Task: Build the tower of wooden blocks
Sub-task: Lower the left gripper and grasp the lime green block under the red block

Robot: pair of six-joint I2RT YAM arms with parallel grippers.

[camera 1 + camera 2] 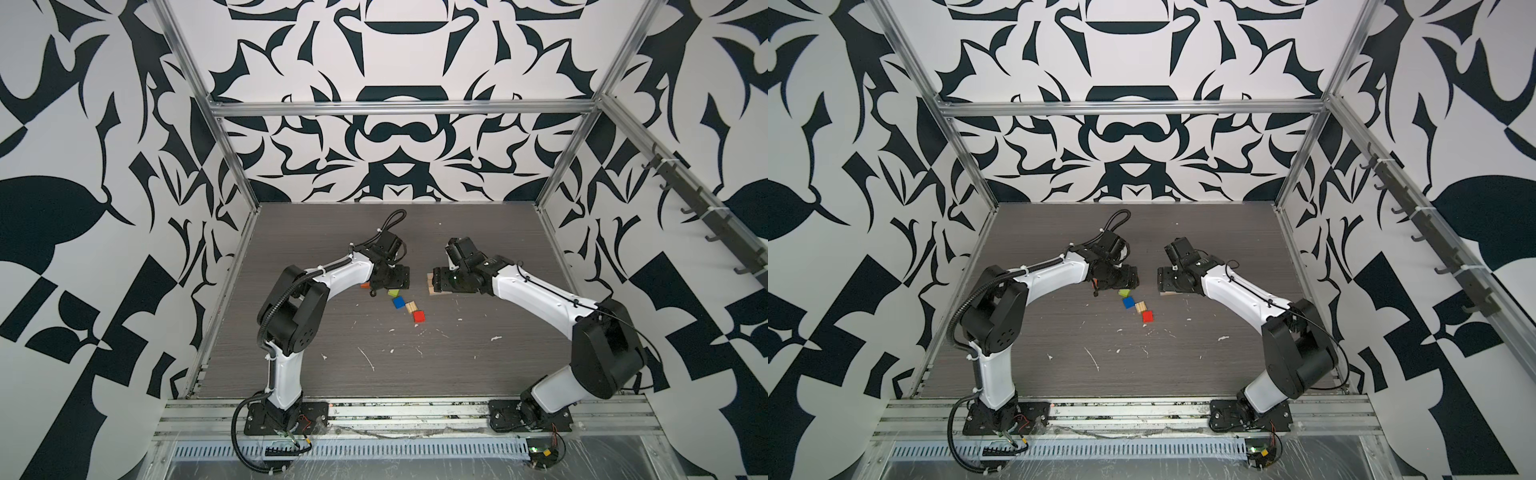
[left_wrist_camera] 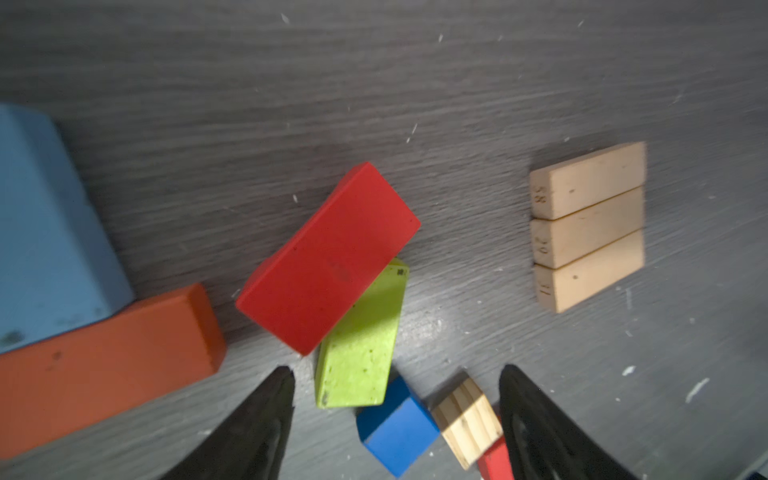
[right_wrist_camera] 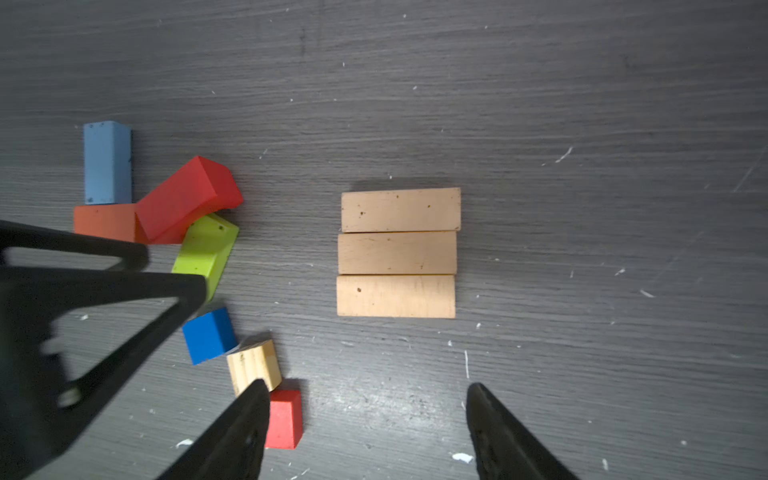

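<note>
1. Tower so far: three tan planks [image 3: 397, 252] lying flat, side by side and touching, on the worktop [image 3: 582, 124]; nothing stacked on them yet.
2. Loose stock near the base: red plank [image 3: 187, 199] leaning on lime green plank [image 3: 205, 253]; orange plank [image 3: 104, 222]; light blue plank [image 3: 107, 162]; blue cube [image 3: 209, 334]; striped tan cube [image 3: 253, 365]; red cube [image 3: 284, 417].
3. Left gripper [image 2: 397, 374]: fingers spread, empty, above the loose stock.
4. Right gripper [image 3: 368, 387]: fingers spread, empty, near the tan planks.
5. Handling, as judged: take the red plank first, across its narrow width; lift straight so the lime green plank stays put; lay it crosswise on the base.

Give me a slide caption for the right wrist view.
Three tan planks lie side by side; loose coloured blocks nearby; right gripper open.
</note>
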